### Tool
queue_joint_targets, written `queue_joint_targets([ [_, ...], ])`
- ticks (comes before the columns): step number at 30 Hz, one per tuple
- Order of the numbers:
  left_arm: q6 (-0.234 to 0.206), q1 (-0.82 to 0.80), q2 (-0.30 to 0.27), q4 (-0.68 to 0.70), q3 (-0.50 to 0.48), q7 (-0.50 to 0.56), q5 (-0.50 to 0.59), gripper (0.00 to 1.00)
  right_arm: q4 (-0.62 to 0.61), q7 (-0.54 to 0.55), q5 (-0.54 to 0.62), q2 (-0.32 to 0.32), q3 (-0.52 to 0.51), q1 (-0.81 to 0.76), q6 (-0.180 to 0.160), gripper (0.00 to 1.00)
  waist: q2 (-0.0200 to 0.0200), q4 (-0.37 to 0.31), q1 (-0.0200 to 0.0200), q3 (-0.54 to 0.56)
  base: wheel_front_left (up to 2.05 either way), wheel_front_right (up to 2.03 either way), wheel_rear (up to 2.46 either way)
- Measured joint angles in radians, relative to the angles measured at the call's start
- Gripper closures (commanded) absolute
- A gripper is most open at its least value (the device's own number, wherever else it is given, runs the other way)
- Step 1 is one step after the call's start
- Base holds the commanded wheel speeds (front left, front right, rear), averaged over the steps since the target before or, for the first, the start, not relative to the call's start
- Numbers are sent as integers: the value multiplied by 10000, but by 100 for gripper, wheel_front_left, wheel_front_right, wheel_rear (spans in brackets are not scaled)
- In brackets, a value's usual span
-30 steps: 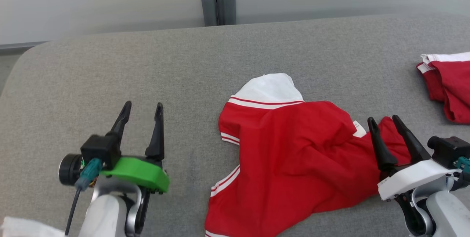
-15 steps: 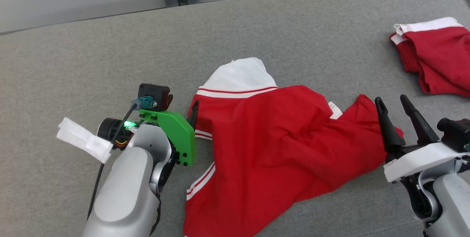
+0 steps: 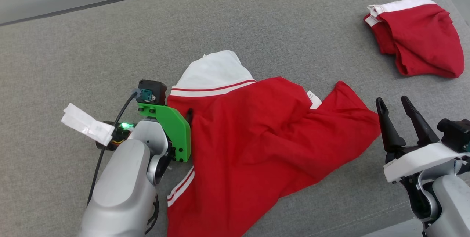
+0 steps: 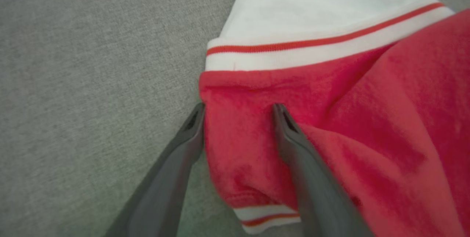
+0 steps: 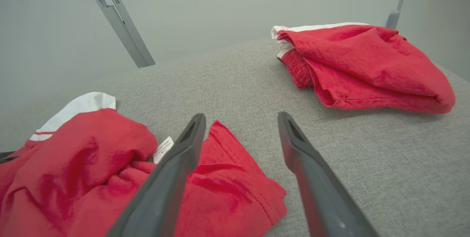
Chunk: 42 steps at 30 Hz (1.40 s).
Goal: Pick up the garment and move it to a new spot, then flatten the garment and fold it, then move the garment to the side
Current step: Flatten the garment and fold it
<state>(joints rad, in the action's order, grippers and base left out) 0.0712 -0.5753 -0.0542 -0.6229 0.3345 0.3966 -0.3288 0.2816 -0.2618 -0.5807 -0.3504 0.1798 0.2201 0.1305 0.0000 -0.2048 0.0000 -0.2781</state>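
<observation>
The garment is a red shirt with white trim, lying crumpled on the grey padded table. My left gripper is down at its left sleeve. In the left wrist view my left gripper is open, its two fingers straddling a fold of the garment just below the white striped band. My right gripper is open and holds nothing, just right of the garment's right corner. In the right wrist view my right gripper is above bare table beside the garment.
A second red garment, folded, lies at the far right near the table's edge and is in the right wrist view as the folded garment. A metal post stands behind the table. The table's front edge runs past the lower right.
My left arm swung right from bare table to the garment's left sleeve, and its fingers now straddle the fabric. The head camera has turned right. The right gripper stays open.
</observation>
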Motion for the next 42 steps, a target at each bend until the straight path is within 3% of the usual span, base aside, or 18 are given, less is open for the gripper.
queue_joint_targets([
  [1,0,-21,-2,-4,29,-86,6,100,0,0,0,0,-8,2,0,0,0,10,0,3,0,0,0],
  [9,15,-243,-366,721,-151,-828,35,100,19,-2,23,75,-96,1,0,0,0,162,0,101,0,0,0],
  [19,-150,-918,-2146,1287,-1179,-911,-35,100,-153,-8,2,111,-123,118,0,0,0,128,0,-247,0,0,0],
  [28,-276,-1788,-3039,-10,-1854,-2347,-84,100,-219,-8,-4,90,-167,330,0,0,0,-154,0,-716,0,0,0],
  [35,-328,-2713,-3367,-1402,-1804,-3471,245,100,-161,-8,-4,90,-90,423,0,0,0,-250,0,-851,0,0,0],
  [36,-288,-2774,-3361,-1597,-1764,-3519,245,59,-150,-8,-4,88,-67,444,0,0,0,-243,0,-851,0,0,0],
  [37,-259,-2824,-3346,-1837,-1710,-3549,249,0,-125,-8,-4,88,-36,478,0,0,0,-231,0,-846,0,0,0],
  [42,-27,-2949,-3047,-2548,-1448,-4100,249,0,17,-8,-4,69,15,502,0,0,0,-114,0,-644,0,0,0],
])
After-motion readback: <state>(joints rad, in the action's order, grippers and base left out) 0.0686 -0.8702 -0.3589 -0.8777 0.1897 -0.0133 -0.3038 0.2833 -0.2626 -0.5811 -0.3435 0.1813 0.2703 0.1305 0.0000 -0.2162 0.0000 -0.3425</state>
